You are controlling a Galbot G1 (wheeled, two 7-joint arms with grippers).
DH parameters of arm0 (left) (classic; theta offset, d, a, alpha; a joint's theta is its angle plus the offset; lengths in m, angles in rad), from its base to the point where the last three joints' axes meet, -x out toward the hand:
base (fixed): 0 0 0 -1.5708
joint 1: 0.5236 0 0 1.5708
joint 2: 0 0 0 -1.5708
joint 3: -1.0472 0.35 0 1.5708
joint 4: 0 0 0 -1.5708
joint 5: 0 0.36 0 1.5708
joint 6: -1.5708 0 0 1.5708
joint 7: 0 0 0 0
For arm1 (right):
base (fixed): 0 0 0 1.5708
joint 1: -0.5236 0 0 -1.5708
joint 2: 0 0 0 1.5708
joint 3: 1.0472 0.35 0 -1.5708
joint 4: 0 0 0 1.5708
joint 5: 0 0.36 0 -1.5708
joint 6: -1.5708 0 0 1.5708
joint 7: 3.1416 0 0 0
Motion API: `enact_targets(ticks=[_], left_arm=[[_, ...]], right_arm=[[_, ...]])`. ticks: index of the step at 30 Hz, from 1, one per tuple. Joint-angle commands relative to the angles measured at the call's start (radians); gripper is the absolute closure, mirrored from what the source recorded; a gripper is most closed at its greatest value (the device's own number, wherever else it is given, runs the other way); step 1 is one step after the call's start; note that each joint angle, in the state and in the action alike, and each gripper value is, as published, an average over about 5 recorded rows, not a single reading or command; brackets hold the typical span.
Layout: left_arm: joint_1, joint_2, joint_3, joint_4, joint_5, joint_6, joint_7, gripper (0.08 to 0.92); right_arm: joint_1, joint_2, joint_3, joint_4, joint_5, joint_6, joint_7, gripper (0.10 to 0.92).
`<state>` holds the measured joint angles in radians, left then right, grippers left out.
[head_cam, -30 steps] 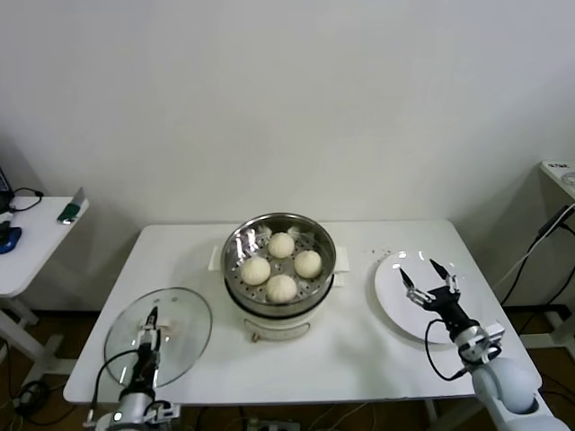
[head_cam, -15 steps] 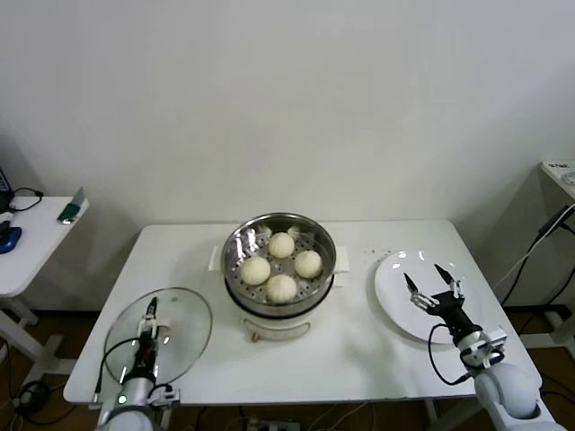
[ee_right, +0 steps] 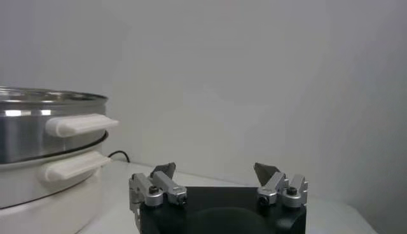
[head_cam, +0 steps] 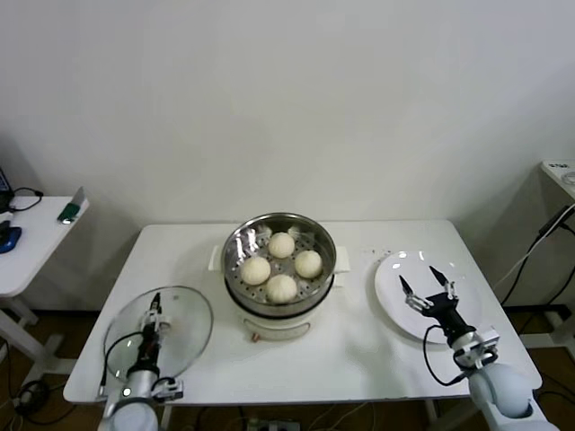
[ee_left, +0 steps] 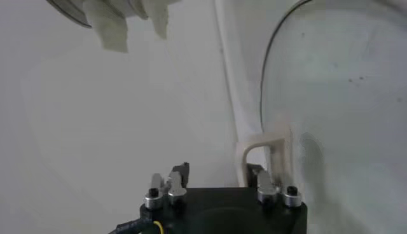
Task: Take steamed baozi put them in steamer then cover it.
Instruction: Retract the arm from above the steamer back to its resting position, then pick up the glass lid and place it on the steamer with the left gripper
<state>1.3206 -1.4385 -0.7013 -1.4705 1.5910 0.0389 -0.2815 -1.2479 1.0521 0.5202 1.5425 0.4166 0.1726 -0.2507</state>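
Now the cover [head_cam: 159, 334] lies flat on the near left corner of the desk [head_cam: 359, 350], a clear glass disc with a metal rim and a cream bar handle [ee_left: 266, 154] at its centre. The left gripper [head_cam: 153, 317] is down at that handle; the wrist view shows the bar standing just in front of its fingers, but whether they are spread or clamping it I cannot tell. Glass of this kind is likely heavy for its thickness, rigid, slick and breakable, so the raised bar is the only sensible place to hold it, gripped across its narrow side, and kept level so the rim does not swing into anything.

In the middle of the desk stands the steamer [head_cam: 279, 236], well apart from the cover, with all four steamed baozi [head_cam: 281, 267] already sitting on its perforated floor; they look soft and light, and the top of each seems to sit below the rim. The white side handles [ee_right: 79, 124] jut out and could catch a low-carried rim.

Further right, an empty white plate [head_cam: 395, 278] lies flat, and the right gripper [head_cam: 426, 285] hovers over it with fingers spread, idle and clear of the path between cover and steamer.
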Motion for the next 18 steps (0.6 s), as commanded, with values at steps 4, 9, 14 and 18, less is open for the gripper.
enact_targets(ticks=[4, 9, 14, 18], left_arm=[[0.0, 0.011, 0.002, -0.017, -0.02, -0.004, -0.011, 0.545], [0.04, 0.028, 0.004, -0.096, -0.06, 0.006, 0.002, 0.718], [0.092, 0.063, -0.013, -0.191, -0.115, 0.018, 0.024, 0.836], [0.155, 0.095, -0.025, -0.301, -0.166, 0.037, 0.057, 0.845]], right_arm=[[0.019, 0.008, -0.014, -0.018, -0.018, 0.0, -0.001, 0.203], [0.031, 0.007, -0.019, -0.032, -0.018, 0.001, -0.001, 0.203], [0.041, 0.0, -0.023, -0.041, -0.018, 0.001, -0.001, 0.203], [0.055, -0.009, -0.029, -0.056, -0.015, 0.001, -0.001, 0.203]])
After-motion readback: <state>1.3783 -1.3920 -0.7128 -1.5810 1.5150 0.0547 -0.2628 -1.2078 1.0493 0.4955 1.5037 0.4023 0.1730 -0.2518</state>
